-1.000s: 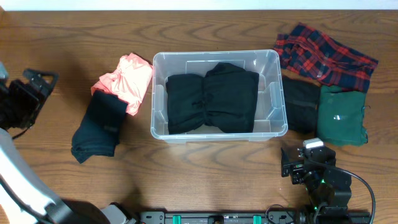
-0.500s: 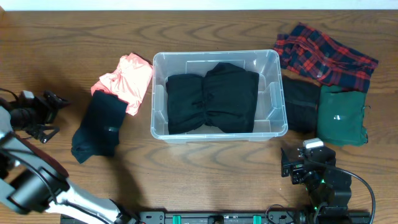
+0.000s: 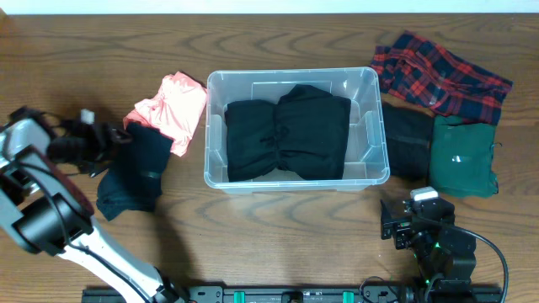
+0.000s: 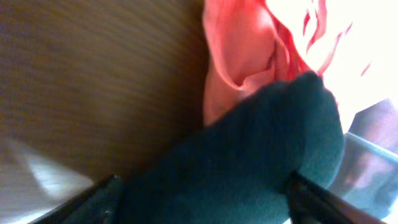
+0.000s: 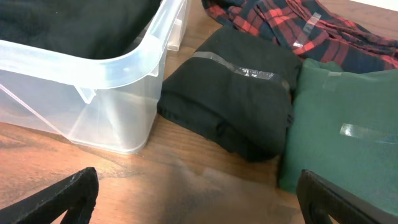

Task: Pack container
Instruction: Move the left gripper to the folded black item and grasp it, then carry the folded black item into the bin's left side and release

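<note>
Straddling the dark folded garment (image 3: 135,172), the left gripper (image 3: 115,137) has its jaws spread wide. The right gripper (image 5: 199,194) rests open and empty. The container (image 3: 290,74) sits between them, holding black clothes (image 3: 286,133).

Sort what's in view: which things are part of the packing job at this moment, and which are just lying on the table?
In the job: container; black garment inside it; dark garment, between the open jaws of the left gripper.

Lying about: pink garment; plaid garment; black folded garment; green garment; right gripper, open, touching nothing.
</note>
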Controlling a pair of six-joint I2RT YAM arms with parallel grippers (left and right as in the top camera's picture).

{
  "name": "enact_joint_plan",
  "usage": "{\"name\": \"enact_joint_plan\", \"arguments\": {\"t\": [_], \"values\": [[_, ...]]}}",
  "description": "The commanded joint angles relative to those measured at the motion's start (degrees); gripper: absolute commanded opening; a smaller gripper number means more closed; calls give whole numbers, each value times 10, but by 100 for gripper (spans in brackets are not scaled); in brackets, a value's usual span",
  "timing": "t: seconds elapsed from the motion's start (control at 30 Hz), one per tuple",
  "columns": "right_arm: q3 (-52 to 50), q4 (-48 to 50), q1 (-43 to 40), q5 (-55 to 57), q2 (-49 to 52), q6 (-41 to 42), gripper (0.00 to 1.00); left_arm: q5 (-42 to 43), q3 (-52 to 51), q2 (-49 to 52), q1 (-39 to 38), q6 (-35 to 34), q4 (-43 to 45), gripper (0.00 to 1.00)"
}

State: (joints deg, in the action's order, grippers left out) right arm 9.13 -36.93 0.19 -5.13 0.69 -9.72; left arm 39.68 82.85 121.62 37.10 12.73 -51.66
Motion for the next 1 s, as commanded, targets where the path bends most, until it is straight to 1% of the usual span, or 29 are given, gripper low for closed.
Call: {"name": "enact_joint_plan", "arguments": {"t": [0.0,0.03,0.1,0.17,0.2,0.23,0.27,0.3,0.37,0.43,0.6,0.7,0.83,0.87,0.97], "values": [[-2,0,-2,4,-3,-5,99,-68,-2,11,-42,26,-19,65],[-2,0,-2,4,-3,-5,99,-85,-2,11,-49,26,-23,57],[-2,1,-2,4,-3,-5,99,-105,-2,11,-57,19,-28,45],[-2,0,-2,4,-3,-5,99,-107,-2,11,-59,18,-32,34],[-2,1,-2,4,-3,-5,99,-107,-2,11,-59,17,-36,25],[-2,0,-2,4,-3,-5,99,-106,-2,11,-58,17,-38,19],[-2,1,-2,4,-3,-5,99,-106,-2,11,-57,16,-41,10],[-2,1,-2,4,-3,-5,99,-105,-2,10,-56,15,-45,6],[-2,0,-2,4,-3,-5,99,-88,-1,7,-54,9,-57,6],[-2,1,-2,4,-3,-5,99,-65,7,0,-54,-14,-80,6],[-2,0,-2,4,-3,-5,99,-12,50,-40,-54,-14,-164,6],[-2,0,-2,4,-3,-5,99,48,71,-89,-55,-11,-210,6],[-2,0,-2,4,-3,-5,99,148,72,-175,-64,-9,-218,6],[-2,0,-2,4,-3,-5,99,177,72,-214,-72,-21,-214,6],[-2,1,-2,4,-3,-5,99,184,72,-273,-94,-83,-194,6]]}}
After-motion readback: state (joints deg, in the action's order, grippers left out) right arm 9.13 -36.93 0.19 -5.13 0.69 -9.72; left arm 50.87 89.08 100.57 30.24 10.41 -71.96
